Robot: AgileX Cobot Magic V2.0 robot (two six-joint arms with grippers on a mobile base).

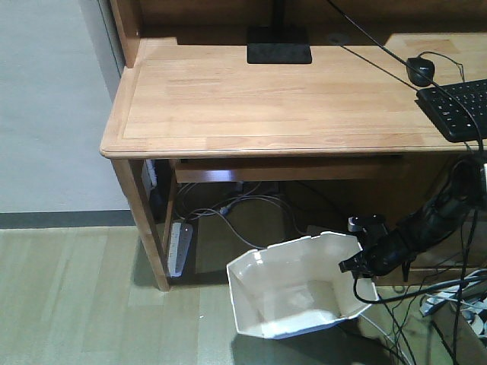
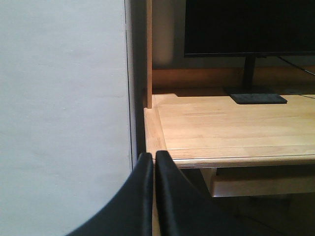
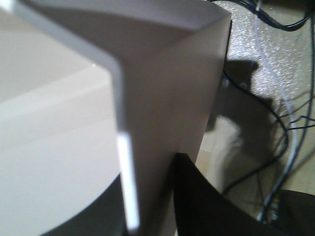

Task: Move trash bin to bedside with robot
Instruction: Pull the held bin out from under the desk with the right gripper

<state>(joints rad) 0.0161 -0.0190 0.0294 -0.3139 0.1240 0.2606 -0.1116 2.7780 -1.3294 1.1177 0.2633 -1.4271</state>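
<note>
The left end effector (image 2: 153,157) has its 2 fingers pressed together with nothing between them. A pale wall (image 2: 64,98) is to its left. The corner of the wooden counter (image 2: 231,123) is just ahead of it and to its right.

The trash bin (image 1: 259,300) sits on the floor (image 1: 76,296) in front of the counter, just left of the right end effector (image 1: 354,262). It leans over, with its open mouth tipped up and to the side. I cannot tell if its bottom is off the floor.

The right end effector is clamped on the bin's right rim. The wrist view shows 1 finger (image 3: 206,201) outside the wall, and a dark shape inside looks like the other.

I think the bin is light, empty and made of thin, smooth plastic. It could slip or swing when held by 1 side. The rim seems the best place to hold, since the sides are too wide.

Loose cables (image 1: 449,293) lie on the floor right of that end effector and could snag. A keyboard (image 1: 460,106) and mouse (image 1: 420,70) rest on the counter above it. No bed shows in any view.
</note>
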